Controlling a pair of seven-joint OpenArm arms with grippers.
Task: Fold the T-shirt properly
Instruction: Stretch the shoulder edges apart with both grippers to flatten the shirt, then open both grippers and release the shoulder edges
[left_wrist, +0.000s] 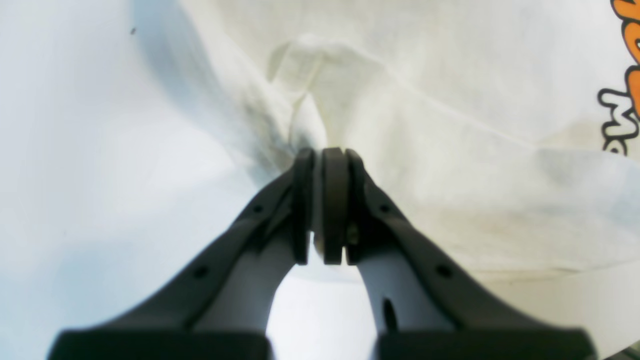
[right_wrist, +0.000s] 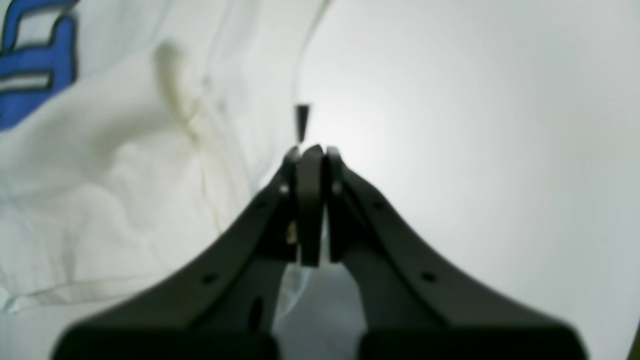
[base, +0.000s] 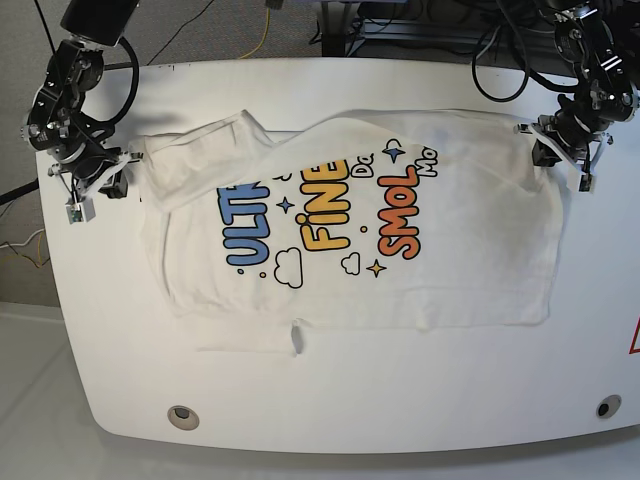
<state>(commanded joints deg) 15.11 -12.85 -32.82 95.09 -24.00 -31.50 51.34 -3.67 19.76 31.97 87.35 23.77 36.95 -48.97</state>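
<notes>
Now we pinch the T-shirt at one end, left gripper clamped and right gripper closed on nothing beside the other end; its length runs between them.

T-shirt is lying spread across the middle of the table, print facing up. Left gripper is sitting at the shirt's edge on the base view's right, closed on the fabric. Right gripper is sitting at the sleeve on the opposite side, closed with no cloth in it.
</notes>
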